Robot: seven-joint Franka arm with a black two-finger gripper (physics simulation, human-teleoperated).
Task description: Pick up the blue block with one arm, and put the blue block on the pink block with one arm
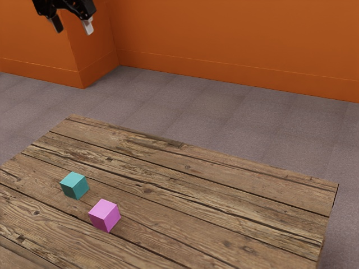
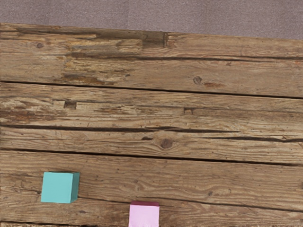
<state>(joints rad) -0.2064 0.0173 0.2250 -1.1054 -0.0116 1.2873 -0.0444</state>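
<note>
Lowest in the exterior view, left of center, the pink block [image 1: 104,215] sits flat on the table [image 1: 224,190], one upright edge turned toward the camera. Just up and to the left of it, close but not touching, is the blue block [image 1: 74,185], more teal than blue. It is a cube, so no side is longer than another. It rests on one face with its top level and shows the same corner-on look. In the wrist view the blue block [image 2: 59,187] lies with its sides roughly along and across the planks, and the pink block [image 2: 144,215] sits apart from it, a strip of bare wood between them.

The table [image 2: 189,104] is made of weathered brown planks with dark seams, knots and chipped patches. Its far edge runs from the middle left down toward the right of the exterior view. Beyond it lies a grey carpeted floor [image 1: 224,112], then orange walls [image 1: 235,33] with a baseboard and a jutting corner at the upper left.

In that upper left corner, high above the table, hangs the gripper [image 1: 72,23], fingers spread wide with nothing between them.
</note>
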